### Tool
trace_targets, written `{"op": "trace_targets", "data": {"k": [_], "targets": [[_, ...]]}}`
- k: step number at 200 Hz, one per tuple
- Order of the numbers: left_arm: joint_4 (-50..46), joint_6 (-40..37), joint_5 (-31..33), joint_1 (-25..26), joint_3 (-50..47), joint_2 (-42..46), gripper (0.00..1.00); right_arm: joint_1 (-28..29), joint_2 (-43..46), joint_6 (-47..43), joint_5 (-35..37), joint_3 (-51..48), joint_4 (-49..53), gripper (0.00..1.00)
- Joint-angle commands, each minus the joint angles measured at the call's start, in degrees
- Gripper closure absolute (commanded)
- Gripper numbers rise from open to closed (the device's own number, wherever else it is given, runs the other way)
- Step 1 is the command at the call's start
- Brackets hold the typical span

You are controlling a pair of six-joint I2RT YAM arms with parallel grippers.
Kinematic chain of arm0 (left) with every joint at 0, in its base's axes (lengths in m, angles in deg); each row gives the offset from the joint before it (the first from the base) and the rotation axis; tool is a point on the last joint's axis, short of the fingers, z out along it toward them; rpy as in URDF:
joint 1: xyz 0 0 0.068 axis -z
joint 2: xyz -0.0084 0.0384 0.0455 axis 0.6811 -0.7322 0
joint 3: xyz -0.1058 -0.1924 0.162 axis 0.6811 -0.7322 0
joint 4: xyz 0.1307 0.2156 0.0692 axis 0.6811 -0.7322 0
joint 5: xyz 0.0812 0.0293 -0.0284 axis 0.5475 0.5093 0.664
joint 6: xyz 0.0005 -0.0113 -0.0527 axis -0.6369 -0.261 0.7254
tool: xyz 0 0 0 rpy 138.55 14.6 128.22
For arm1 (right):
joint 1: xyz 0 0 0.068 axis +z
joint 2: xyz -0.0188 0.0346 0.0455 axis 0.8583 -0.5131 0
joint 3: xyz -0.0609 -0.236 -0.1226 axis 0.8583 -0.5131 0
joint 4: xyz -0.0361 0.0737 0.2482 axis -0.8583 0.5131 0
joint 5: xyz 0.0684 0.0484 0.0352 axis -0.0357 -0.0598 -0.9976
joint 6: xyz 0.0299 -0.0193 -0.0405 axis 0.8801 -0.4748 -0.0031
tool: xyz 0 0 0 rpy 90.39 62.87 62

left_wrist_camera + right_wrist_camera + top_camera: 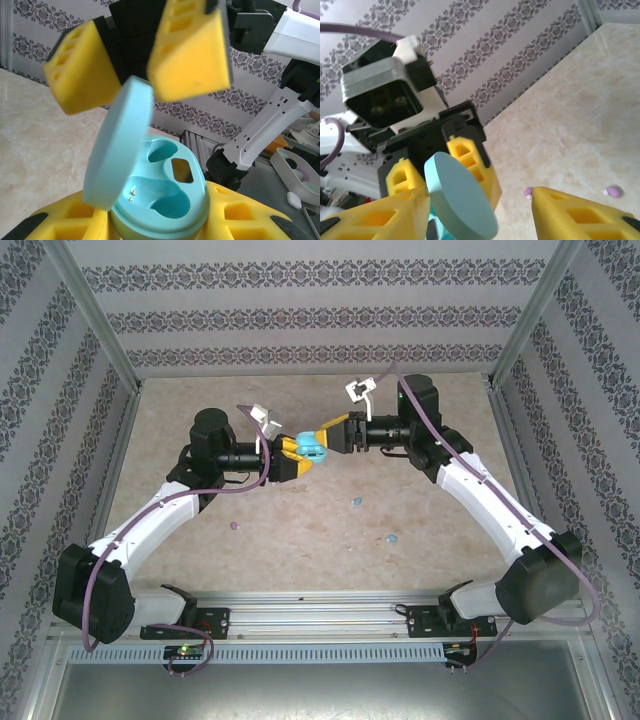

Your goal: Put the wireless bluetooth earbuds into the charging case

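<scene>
My left gripper (297, 456) (160, 222) is shut on the base of a light blue charging case (313, 445) (167, 197), held up above the table's middle. Its lid (117, 150) (461, 196) is hinged open and both sockets look empty. My right gripper (331, 434) (480, 212) faces it from the right, open, its yellow fingers (192, 50) straddling the raised lid. On the table lie two light blue earbuds (356, 502) (392, 538) and a pink earbud (235, 526). Two pink earbuds (613, 191) (528, 192) appear in the right wrist view.
Patterned walls (320, 310) and metal frame posts (95, 315) close in the beige table (300, 540) at the back and both sides. Both arm bases stand on the rail (320, 618) at the near edge. A white tray (295, 172) sits beyond the table in the left wrist view.
</scene>
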Motion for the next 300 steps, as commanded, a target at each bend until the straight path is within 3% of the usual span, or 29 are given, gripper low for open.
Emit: {"op": "trace_targets", "data": {"k": [1,77,158,191,300], "targets": [[3.73,1.04,-2.23,0.38,0.17,1.18,0.91,0.35,-0.93,1.0,1.94,-0.24,-1.5,0.43],[4.59,2.22,-2.45,0.39,0.13,0.97,0.91,1.86,-3.06,0.02,-0.59,0.54,-1.53,0.42],[4.66,-4.78,-0.26,0.37,-2.65,2.12,0.9,2.97,-3.11,-1.37,0.17,1.12,-3.51,0.82],[6.27,-5.02,0.36,0.37,-3.5,2.2,0.78,4.97,-1.32,-6.87,3.45,-0.3,-3.09,0.96],[8.72,-4.05,1.01,0.37,-4.8,3.18,0.46,6.53,-0.76,-10.1,6.73,-0.77,-2.31,1.0]]}}
